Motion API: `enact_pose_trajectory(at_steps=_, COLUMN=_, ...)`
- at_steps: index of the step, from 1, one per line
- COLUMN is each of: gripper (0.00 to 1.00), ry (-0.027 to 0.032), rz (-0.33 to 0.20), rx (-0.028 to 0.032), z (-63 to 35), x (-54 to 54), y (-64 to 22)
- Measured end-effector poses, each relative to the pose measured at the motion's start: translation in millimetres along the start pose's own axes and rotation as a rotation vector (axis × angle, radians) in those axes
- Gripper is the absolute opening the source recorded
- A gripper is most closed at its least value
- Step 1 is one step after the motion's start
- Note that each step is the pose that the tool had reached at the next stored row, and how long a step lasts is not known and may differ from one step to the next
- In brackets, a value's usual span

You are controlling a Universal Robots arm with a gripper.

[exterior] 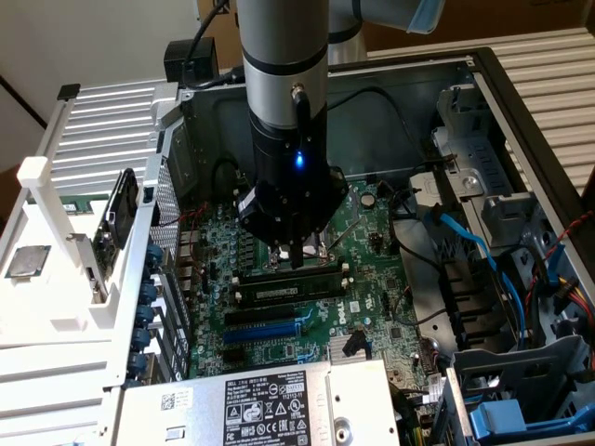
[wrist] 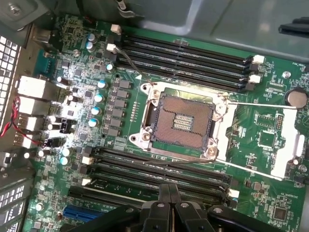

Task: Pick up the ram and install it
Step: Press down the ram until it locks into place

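- Steel case walls [exterior: 409,88] fence the motherboard [exterior: 367,232] on every side.
- Ram [exterior: 290,289] lies flat in a black slot, long axis parallel to the blue slot [exterior: 270,328].
- Pincer [exterior: 296,255], closed and empty, hangs just above the ram.

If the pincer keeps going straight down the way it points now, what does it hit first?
Most likely the ram seated in the black slots beside the CPU socket. The shut pincer hangs right over that bank, though how close is unclear.
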State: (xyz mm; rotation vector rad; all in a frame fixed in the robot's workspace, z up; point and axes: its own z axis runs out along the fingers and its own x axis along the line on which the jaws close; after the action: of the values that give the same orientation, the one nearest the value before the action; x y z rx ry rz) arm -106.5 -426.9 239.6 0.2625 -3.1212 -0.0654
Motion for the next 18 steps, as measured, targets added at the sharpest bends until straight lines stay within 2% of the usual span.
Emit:
enact_pose_trajectory(at_steps=5, gripper=0.1, ry=-0.0021, rz=0.061, rx=0.0027, z=0.0, x=0.1, y=0.0)
enact_pose_trajectory(at_steps=14, gripper=0.1, ry=-0.0034, rz=0.155, rx=0.0195, z=-0.1, x=0.1, y=-0.2)
enact_pose_trajectory(at_steps=18, gripper=0.1, ry=-0.0043, rz=0.179, rx=0.0195, z=-0.1, x=0.3, y=-1.8)
